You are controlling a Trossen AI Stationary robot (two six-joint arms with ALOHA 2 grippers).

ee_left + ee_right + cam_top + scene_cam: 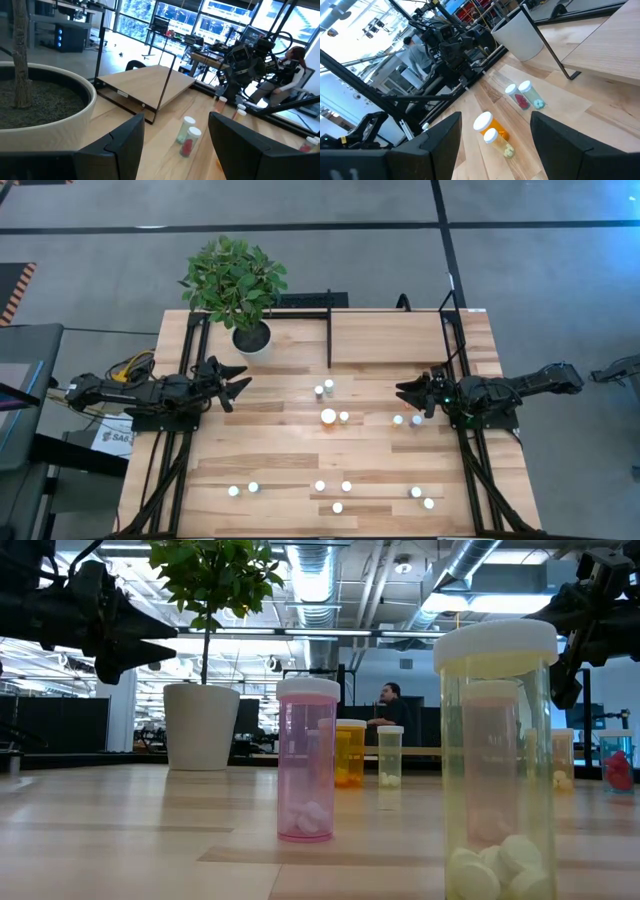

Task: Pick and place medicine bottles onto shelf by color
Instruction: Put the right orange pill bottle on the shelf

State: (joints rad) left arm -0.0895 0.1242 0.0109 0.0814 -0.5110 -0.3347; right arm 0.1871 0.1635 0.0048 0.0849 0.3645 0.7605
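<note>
Left gripper (238,383) hovers at the table's left side near the white plant pot (252,338), fingers spread, nothing held. Right gripper (408,394) hovers at the right side just beside two bottles (398,420), fingers spread wide, nothing held. Medicine bottles (328,416) stand scattered on the plank table (270,460): a cluster mid-table including the larger orange one, more along the near edge. Shelf (390,335) lies at the far side, bare. Labels on bottles too faint to read; paper (113,438) by the left arm has unreadable partial print
</note>
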